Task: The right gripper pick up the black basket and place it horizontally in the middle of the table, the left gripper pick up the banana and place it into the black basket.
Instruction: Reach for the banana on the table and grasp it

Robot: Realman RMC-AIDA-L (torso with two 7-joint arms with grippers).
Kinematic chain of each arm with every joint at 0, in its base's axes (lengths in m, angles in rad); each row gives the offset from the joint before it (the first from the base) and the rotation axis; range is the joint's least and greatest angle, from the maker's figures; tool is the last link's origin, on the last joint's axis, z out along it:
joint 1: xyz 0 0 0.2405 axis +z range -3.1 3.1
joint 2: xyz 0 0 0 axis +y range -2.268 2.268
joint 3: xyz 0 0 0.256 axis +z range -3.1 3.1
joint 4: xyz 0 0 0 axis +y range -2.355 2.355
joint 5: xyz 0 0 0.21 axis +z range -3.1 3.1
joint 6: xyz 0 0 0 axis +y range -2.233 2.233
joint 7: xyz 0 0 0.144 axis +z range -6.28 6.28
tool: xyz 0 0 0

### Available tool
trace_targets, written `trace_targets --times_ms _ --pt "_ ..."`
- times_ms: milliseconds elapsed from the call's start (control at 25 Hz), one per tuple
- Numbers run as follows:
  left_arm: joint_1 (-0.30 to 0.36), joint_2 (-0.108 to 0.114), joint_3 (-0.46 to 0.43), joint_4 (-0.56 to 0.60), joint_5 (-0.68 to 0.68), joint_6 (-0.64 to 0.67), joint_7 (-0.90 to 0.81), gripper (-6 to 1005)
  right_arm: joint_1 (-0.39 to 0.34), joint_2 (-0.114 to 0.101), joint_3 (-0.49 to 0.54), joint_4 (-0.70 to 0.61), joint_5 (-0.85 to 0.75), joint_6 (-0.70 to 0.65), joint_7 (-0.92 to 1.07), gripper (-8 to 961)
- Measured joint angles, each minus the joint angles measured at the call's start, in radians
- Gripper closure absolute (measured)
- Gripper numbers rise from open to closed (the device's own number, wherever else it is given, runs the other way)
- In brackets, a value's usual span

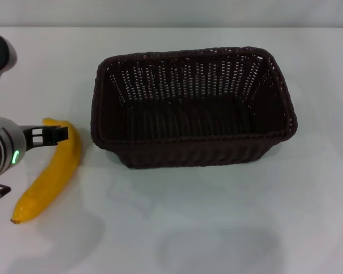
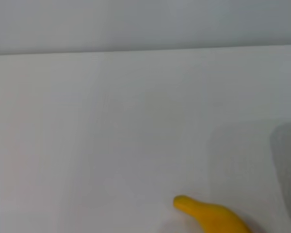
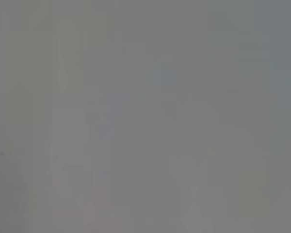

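1. Large rectangular woven wicker basket, very dark brown-black [image 1: 193, 108], sits upright on the plain white smooth tabletop [image 1: 217, 228], long axis running left to right, roughly central and toward the far half. Openwork slotted sides, braided rim; interior holds nothing.
2. Single curved bright yellow banana [image 1: 50, 174] lies flat on the tabletop, left of the basket and apart from it. Small dark tip points toward the near edge; the other end sits near the basket's left near corner.
3. Left tool [image 1: 56, 135], black fingers on a white rounded arm with a green light, is over the banana's far end. Cannot tell how wide its fingers stand, nor whether they touch the fruit.
4. Left wrist view: 1 banana end [image 2: 208, 217] on bare tabletop.
5. Right tool: not visible in any view; right wrist view shows only uniform grey.
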Motion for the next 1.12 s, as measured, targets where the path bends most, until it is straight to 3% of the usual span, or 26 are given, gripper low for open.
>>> trace_targets --times_ms 640,1120 --pt "-0.001 0.000 -0.011 -0.181 0.000 -0.187 -0.033 186 -0.011 0.001 0.002 0.010 0.000 -0.028 0.001 113" --pt "-0.028 0.004 -0.041 -0.209 0.002 -0.229 -0.023 188 -0.006 0.001 0.002 0.012 0.000 -0.028 0.001 114"
